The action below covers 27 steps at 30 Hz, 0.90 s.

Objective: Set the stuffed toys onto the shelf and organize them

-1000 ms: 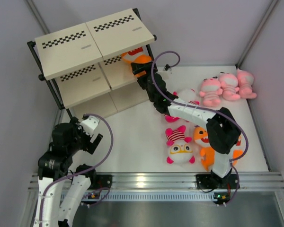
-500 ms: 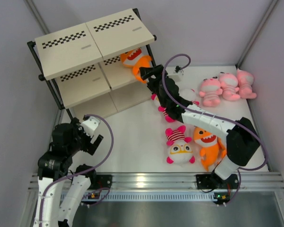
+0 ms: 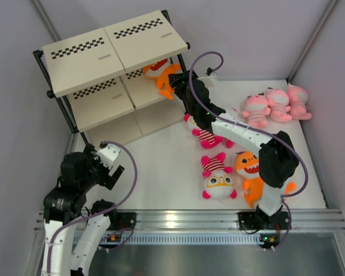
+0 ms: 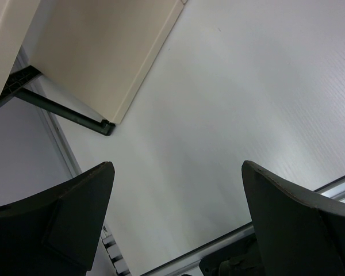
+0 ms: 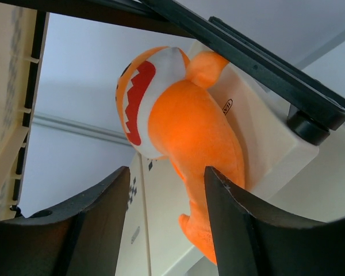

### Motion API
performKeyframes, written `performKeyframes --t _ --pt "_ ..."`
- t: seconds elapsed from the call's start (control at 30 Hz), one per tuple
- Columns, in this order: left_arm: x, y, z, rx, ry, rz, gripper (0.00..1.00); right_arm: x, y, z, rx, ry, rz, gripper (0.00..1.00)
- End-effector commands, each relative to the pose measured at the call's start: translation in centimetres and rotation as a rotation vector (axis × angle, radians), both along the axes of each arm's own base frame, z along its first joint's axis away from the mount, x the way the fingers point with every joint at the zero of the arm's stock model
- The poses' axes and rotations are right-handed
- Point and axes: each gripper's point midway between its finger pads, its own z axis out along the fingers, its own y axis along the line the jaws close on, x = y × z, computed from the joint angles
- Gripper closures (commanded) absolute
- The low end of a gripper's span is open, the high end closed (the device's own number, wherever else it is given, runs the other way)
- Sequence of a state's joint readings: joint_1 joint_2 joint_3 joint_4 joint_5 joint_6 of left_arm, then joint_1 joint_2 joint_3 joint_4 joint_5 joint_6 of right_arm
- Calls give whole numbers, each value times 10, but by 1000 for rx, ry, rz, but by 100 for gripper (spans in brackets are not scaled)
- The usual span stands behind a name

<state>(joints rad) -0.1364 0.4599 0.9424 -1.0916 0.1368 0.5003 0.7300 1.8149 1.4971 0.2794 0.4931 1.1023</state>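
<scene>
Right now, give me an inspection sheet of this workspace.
Surface: white table, no spills seen.
Job's things: shelved orange toy lies on the middle tier of the shelf, right end; pink toys, three, lined up far right; striped toys and a loose orange toy by the right arm.
Clutter: nothing seen.
Grippers: left gripper open over bare table; right gripper open, jaws either side of the shelved toy's tail end.
Cables: purple cable loops on each arm.
Surroundings: pale walls; metal rail at near edge.

Orange toy (image 5: 190,126) — shelf (image 3: 103,54) beige, b/w checks
</scene>
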Motion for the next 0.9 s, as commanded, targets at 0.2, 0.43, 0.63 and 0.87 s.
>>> performKeyframes --t 0.2,0.43,0.63,0.87 --pt "-5 0 6 6 -22 -16 1 -22 -33 32 -196 -92 42 41" --pt "-8 2 -33 27 71 -8 1 -125 -137 -33 -757 141 121 14" --pt "-6 1 -27 13 67 -4 1 -218 -256 -123 -849 644 17 1" --pt "-3 -7 -28 -32 112 -8 1 -289 -293 -193 -663 1011 -31 1"
